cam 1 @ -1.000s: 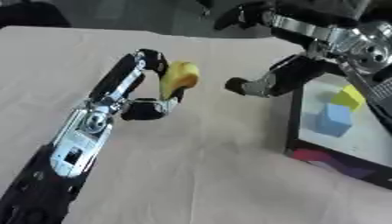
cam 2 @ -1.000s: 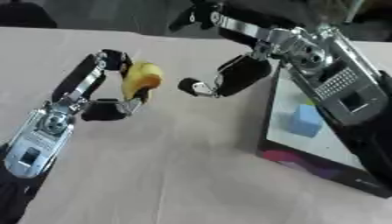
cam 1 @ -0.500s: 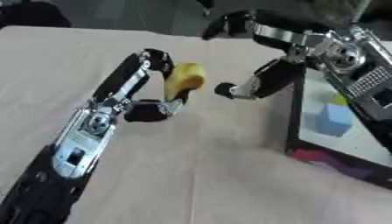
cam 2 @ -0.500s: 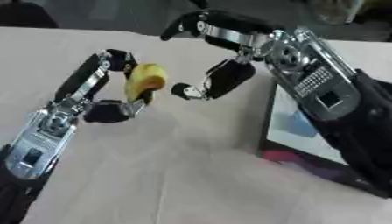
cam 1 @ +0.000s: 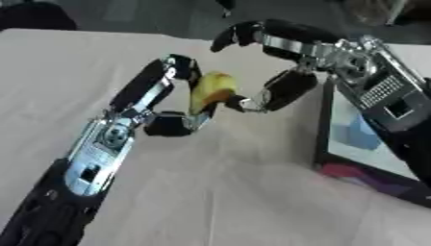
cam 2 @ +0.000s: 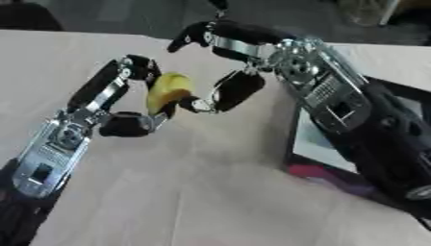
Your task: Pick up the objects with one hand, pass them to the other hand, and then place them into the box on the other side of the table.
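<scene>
A yellow fruit-shaped object (cam 1: pixel 209 90) is held above the beige table, pinched by my left hand (cam 1: pixel 172 104), whose fingers and thumb curl round it. My right hand (cam 1: pixel 282 62) reaches in from the right with its fingers spread; its thumb tip touches the yellow object's right side and its long fingers arch over the top without closing. The box (cam 1: pixel 370 144) lies at the right edge, black-rimmed with a white floor, and a blue block (cam 1: pixel 363 136) shows inside it.
The beige tablecloth (cam 1: pixel 219 192) spreads below and left of both arms. The box's front wall (cam 1: pixel 358 175) carries a pink and purple print. A dark floor lies beyond the table's far edge.
My right hand has moved left from the box toward the yellow object and now touches it. The left hand has kept the object raised and moved it a little right, toward the right hand.
</scene>
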Robot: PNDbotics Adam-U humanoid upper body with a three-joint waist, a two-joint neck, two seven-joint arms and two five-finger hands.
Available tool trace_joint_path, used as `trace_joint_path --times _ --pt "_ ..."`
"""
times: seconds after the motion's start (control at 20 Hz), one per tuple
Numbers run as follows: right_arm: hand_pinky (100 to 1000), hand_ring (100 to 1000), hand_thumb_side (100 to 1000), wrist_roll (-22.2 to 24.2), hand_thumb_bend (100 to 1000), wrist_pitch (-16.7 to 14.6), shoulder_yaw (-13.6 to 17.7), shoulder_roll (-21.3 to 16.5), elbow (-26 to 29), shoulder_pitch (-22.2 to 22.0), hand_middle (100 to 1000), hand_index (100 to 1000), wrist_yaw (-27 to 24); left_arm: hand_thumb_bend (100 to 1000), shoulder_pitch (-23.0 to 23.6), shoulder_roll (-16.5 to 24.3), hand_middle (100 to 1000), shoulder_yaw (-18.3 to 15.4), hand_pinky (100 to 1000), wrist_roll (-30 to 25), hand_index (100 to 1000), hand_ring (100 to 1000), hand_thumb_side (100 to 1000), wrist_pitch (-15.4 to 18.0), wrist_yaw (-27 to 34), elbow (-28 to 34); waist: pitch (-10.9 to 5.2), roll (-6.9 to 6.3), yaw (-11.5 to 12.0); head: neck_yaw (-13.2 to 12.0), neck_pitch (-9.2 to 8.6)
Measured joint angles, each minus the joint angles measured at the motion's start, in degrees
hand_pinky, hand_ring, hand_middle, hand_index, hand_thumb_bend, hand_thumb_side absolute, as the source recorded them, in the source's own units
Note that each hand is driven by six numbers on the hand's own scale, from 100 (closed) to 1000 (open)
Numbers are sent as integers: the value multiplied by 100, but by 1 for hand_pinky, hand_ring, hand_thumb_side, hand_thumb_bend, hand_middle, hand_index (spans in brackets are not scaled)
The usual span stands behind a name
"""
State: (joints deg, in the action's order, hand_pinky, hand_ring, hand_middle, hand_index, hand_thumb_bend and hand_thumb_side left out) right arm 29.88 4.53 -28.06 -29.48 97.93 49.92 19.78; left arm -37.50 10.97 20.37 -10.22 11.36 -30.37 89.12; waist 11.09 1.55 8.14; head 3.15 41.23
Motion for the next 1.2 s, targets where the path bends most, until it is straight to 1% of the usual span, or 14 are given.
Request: trace_joint_path --times 0.35,0.55,0.6,0.65,0.75,0.8,0.85,1.05,1.2 --pt "927 994 331 5 360 -30 -33 62 -115 0 882 874 68 100 -32 -53 468 31 667 5 386 571 187 17 -1 0 0 0 9 10 0" --pt "922 974 301 0 324 -38 -65 99 -163 0 844 847 111 100 -32 -64 467 33 666 48 387 568 195 57 29 2 0 0 18 26 0" --pt "921 964 284 -1 301 -37 -65 99 -175 0 830 834 112 100 -32 -65 467 33 667 62 387 568 198 72 45 2 0 0 18 29 0" --pt "916 936 245 -5 228 -37 -68 105 -181 0 794 801 111 100 -32 -66 467 33 667 76 387 568 196 85 58 1 0 0 19 37 0" --pt "910 915 217 -28 175 -17 -80 130 -187 -1 767 775 89 100 -32 -65 467 29 667 98 387 568 195 107 68 -3 0 0 22 39 0" --pt "905 895 177 -48 114 5 -86 140 -189 -2 735 746 60 100 -32 -63 466 28 667 104 386 568 204 114 77 -5 0 0 24 40 0" --pt "903 888 154 -75 101 33 -86 142 -191 -2 718 733 31 100 -32 -59 466 27 667 111 386 568 207 121 86 -7 0 0 25 41 0" --pt "900 869 106 -180 100 121 -98 149 -232 -3 659 705 -94 100 -31 -58 466 34 668 134 387 568 209 170 161 -3 0 0 30 52 0" --pt "899 860 100 -187 100 131 -117 164 -260 -5 613 676 -184 100 -31 -97 467 37 669 155 388 569 208 207 197 -3 0 0 31 55 0"
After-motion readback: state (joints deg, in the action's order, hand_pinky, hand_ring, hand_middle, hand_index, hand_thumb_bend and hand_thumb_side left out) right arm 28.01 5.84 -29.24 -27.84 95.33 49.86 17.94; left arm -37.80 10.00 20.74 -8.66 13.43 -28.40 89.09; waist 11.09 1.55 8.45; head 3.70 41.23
